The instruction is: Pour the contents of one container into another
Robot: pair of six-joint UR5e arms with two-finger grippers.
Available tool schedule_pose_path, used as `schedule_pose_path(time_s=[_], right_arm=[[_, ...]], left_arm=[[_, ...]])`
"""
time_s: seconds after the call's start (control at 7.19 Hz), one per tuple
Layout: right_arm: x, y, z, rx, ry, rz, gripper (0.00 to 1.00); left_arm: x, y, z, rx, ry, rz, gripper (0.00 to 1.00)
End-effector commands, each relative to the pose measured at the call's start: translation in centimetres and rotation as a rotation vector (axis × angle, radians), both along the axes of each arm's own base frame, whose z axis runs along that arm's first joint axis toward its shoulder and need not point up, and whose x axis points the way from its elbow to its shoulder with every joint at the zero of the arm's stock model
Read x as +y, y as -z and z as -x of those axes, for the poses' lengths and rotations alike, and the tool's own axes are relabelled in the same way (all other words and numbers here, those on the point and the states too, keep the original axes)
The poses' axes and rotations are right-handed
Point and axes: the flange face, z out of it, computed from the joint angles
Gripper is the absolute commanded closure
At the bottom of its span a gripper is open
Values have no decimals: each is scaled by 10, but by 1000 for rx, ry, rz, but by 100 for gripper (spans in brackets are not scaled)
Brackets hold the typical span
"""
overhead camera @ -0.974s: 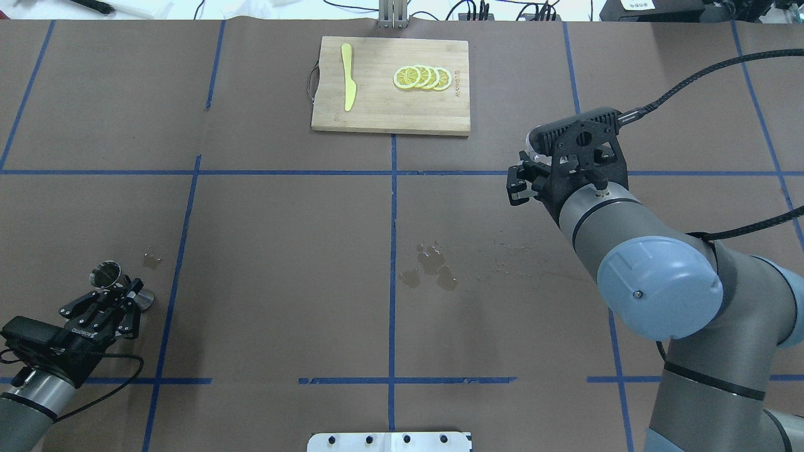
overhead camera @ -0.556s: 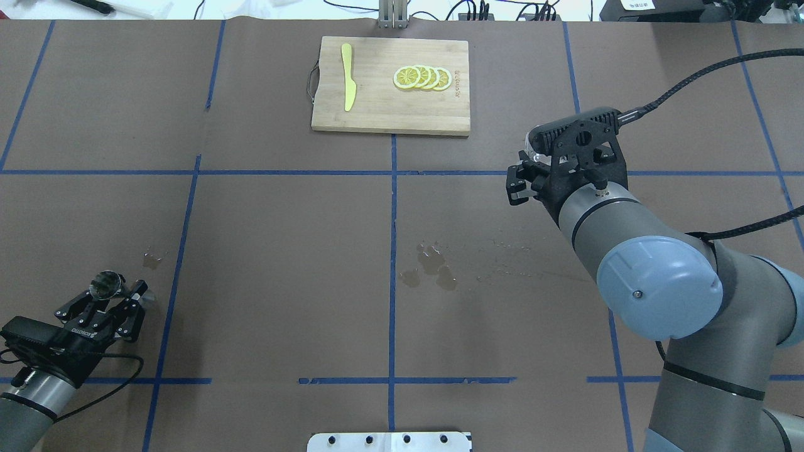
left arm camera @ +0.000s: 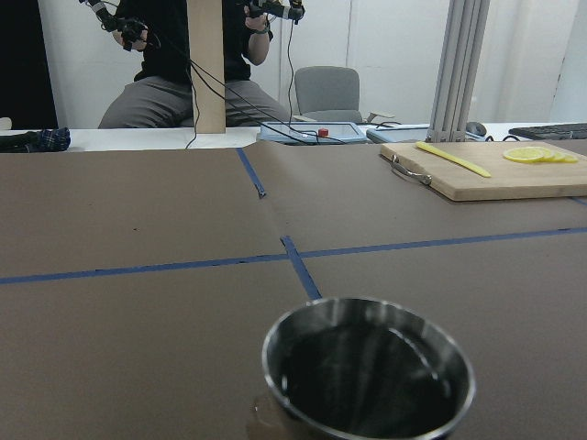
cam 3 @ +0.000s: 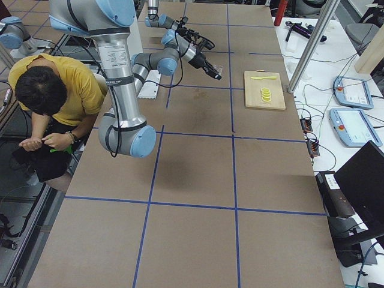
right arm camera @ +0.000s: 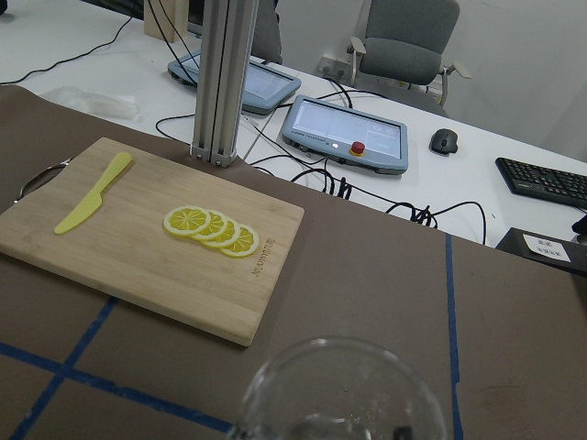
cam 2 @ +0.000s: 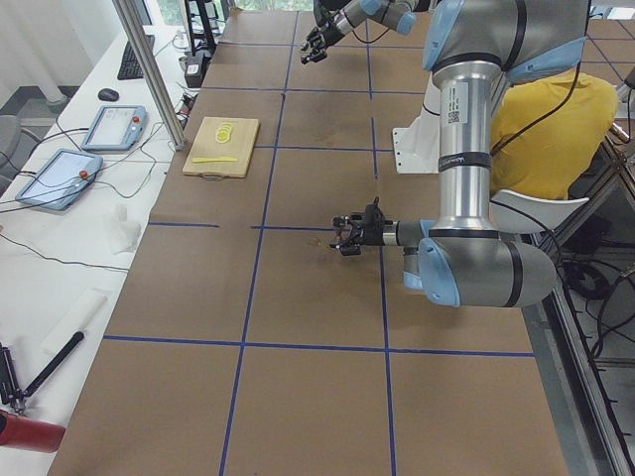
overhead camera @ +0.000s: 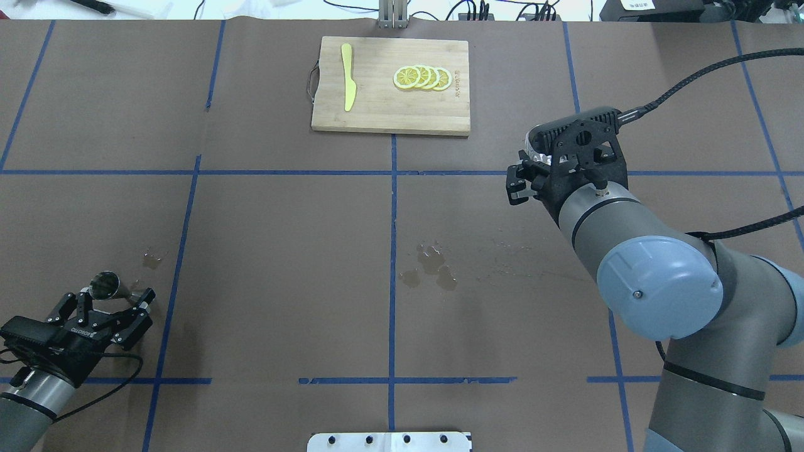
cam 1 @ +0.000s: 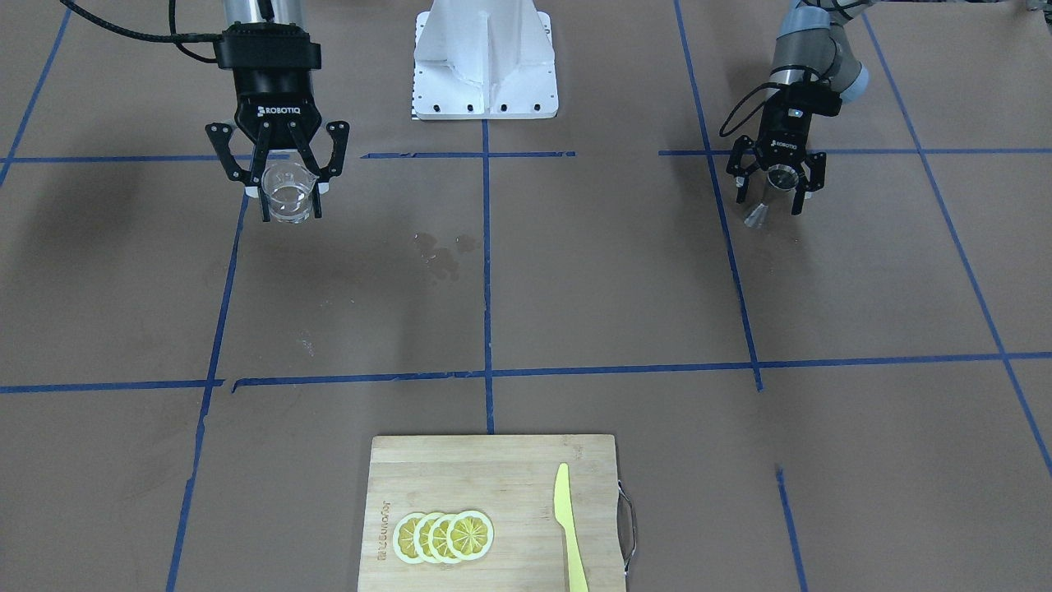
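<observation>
Staging the pour: right gripper [cam 1: 290,214] clamps glass cup [cam 1: 289,193]; left gripper [cam 1: 769,205], spread around jigger [cam 1: 778,176] near tabletop's left edge, has just let go.

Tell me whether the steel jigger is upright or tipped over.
Upright. The left wrist view shows the jigger with its round mouth facing up above the level table; the front-facing view shows its lower cone beneath.
</observation>
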Motion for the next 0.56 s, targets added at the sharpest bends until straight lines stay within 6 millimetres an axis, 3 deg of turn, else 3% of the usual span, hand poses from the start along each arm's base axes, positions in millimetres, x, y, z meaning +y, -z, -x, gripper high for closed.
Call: schedule_pose_path(time_s=[0.0,0.28,0.42], right_arm=[[0,1,-1,-1,-2,-1,100],[-1,1,-2,-1,-3,-1,100],[-1,1,-2,-1,-5,-1,100]], left_arm=[[-1,10,7,20,6,-2,0],[-2,25,11,45,20,-9,0],[-1,22,16,33,17,-11,0]])
